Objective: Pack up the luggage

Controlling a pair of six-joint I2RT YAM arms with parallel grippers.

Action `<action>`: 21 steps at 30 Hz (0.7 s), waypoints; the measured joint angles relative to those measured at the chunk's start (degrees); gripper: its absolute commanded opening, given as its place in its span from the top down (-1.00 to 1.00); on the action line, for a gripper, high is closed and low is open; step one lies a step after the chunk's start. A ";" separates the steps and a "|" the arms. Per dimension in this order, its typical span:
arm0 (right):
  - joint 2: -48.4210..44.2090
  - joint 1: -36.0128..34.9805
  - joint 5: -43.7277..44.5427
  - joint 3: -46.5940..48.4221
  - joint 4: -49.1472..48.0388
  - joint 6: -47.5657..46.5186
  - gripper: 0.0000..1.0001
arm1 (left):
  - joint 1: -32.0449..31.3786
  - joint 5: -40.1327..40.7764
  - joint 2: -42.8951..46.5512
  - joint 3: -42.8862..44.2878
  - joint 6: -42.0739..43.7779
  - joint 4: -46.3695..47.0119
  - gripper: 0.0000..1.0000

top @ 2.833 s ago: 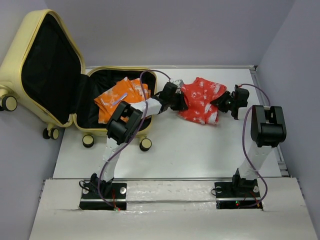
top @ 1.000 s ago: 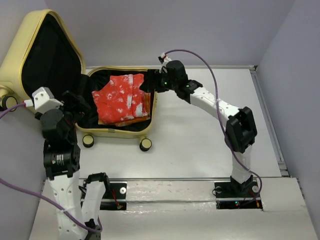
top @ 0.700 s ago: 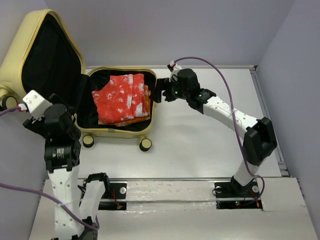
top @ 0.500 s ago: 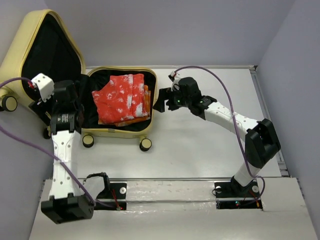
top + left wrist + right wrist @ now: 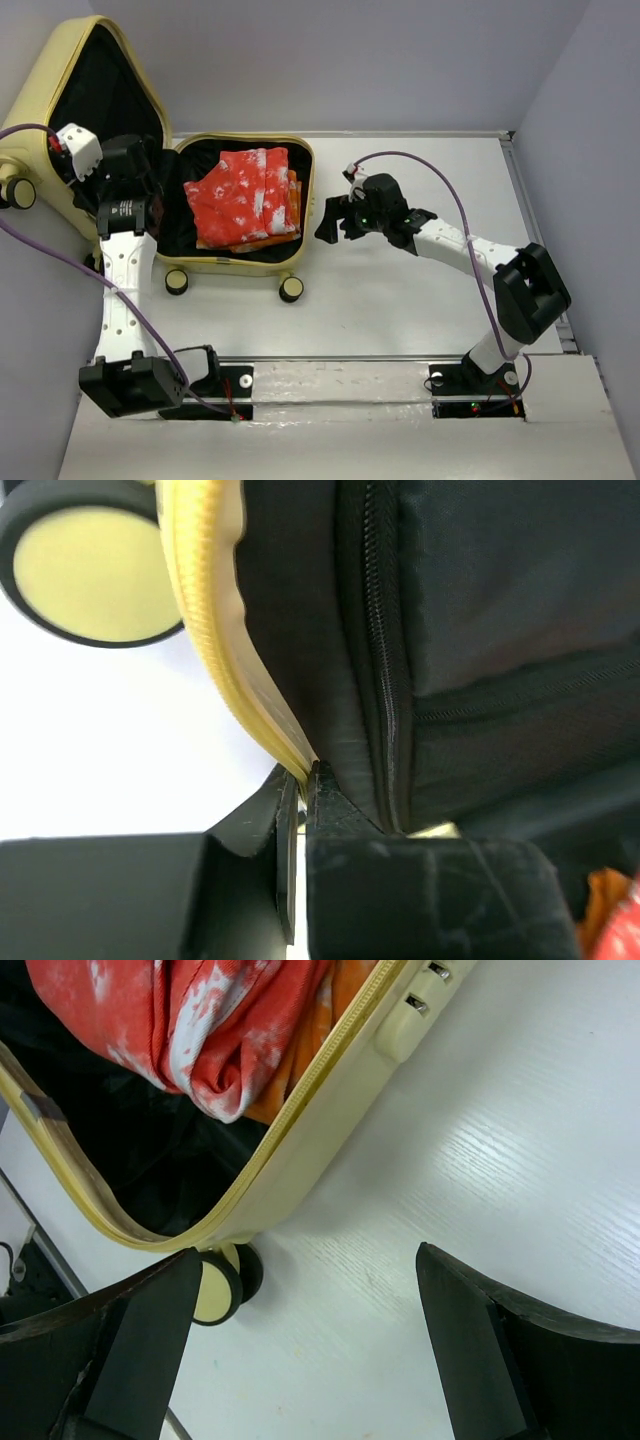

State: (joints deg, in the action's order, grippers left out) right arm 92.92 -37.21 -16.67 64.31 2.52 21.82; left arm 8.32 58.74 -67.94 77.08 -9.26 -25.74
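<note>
The small pale yellow hard-shell suitcase [image 5: 100, 95] with black fabric lining lies open at the far left of the white tabletop [image 5: 420, 300]. Its lid stands up and leans to the left, and its base lies flat on the tabletop, with black-and-cream caster wheels [image 5: 291, 289] sticking out from its near side. In the base a folded red cloth with white blotches [image 5: 238, 195] lies on top of a folded orange cloth [image 5: 293, 197], which shows only along the right and near edges. The left hand [image 5: 300, 785] is at the lower edge of the lid, next to the hinge side, with its fingers pinched together on the yellow rim beside the black zip. The right hand [image 5: 308, 1270] hangs over bare tabletop just to the right of the base, touching nothing, with its fingers [image 5: 150, 1330] spread wide apart and facing the suitcase's cream lock wall [image 5: 415, 1010].
</note>
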 measured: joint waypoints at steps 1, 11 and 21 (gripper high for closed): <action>0.00 0.00 0.28 -0.04 -0.04 0.00 -0.85 | -1.16 0.17 0.26 -0.28 0.44 0.70 0.89; 0.00 0.00 6.27 -0.42 -0.50 2.80 -0.85 | -44.41 4.66 19.47 -20.46 22.18 13.25 0.41; 0.00 0.13 15.23 -0.52 0.13 6.56 -0.61 | -63.12 -13.55 17.88 -9.66 15.17 -6.91 -0.98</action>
State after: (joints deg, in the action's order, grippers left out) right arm 92.92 -37.08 -1.43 63.79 2.66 28.38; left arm -54.81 45.19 -50.06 67.42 5.91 -32.64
